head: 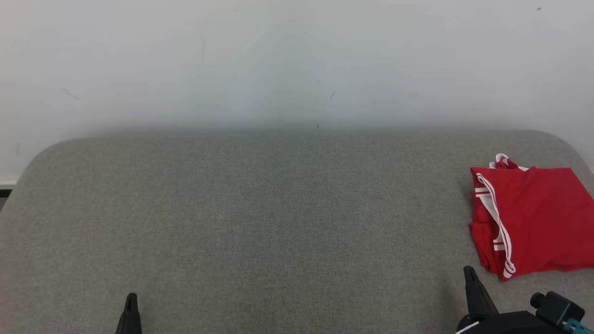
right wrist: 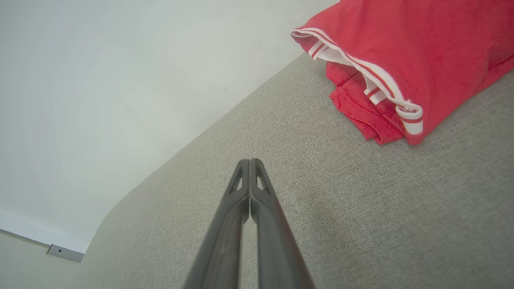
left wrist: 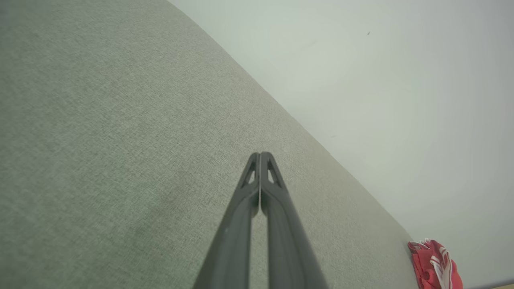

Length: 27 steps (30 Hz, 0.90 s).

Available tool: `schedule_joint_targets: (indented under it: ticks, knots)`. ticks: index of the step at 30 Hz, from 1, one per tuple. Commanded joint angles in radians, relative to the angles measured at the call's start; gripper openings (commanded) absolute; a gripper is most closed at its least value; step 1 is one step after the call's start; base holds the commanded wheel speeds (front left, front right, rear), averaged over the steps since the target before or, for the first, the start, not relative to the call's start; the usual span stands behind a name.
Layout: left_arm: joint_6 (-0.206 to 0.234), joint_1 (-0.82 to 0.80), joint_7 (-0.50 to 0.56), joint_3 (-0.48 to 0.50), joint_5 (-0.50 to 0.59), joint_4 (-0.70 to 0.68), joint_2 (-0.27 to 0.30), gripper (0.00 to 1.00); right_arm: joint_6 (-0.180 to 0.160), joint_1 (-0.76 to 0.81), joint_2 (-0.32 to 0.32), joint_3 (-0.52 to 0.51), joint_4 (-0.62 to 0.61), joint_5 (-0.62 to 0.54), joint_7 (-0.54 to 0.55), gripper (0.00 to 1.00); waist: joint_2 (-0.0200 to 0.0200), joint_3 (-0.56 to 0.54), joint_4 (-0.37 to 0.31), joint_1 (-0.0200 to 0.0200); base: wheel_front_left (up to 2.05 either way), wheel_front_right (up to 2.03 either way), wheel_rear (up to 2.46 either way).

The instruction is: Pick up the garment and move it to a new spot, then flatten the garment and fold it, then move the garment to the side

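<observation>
A red garment (head: 533, 218) with white striped trim lies folded at the right side of the grey fabric surface (head: 278, 222), partly cut off by the head view's right edge. It appears small at the far end of the left wrist view (left wrist: 435, 267) and large at the top right of the right wrist view (right wrist: 401, 56). My right gripper (head: 468, 271) is shut and holds nothing, a short way in front of the garment's near left corner. My left gripper (head: 132, 297) is shut too, low at the left, far from the garment.
A pale wall (head: 297, 60) rises behind the grey surface. The surface has rounded back corners, and its right edge lies close to the garment. A pale skirting strip (right wrist: 40, 237) shows low on the wall in the right wrist view.
</observation>
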Motion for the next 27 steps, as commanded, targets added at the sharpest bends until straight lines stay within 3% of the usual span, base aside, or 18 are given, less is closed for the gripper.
schedule_joint_targets:
  ticks: [1,27]
  knots:
    - [-0.006,-0.031,0.008,0.008,-0.033,-0.007,0.001,0.0,0.0,-0.033,-0.003,-0.007,-0.013,0.04,0.005,0.0,0.0,0.001,0.0,0.0,0.0,0.0,0.0]
    - [-0.013,-0.103,0.088,0.02,-0.297,0.021,-0.009,0.0,0.001,-0.068,-0.004,-0.039,-0.013,0.357,0.052,0.0,0.0,0.012,-0.001,0.0,0.0,0.0,0.0]
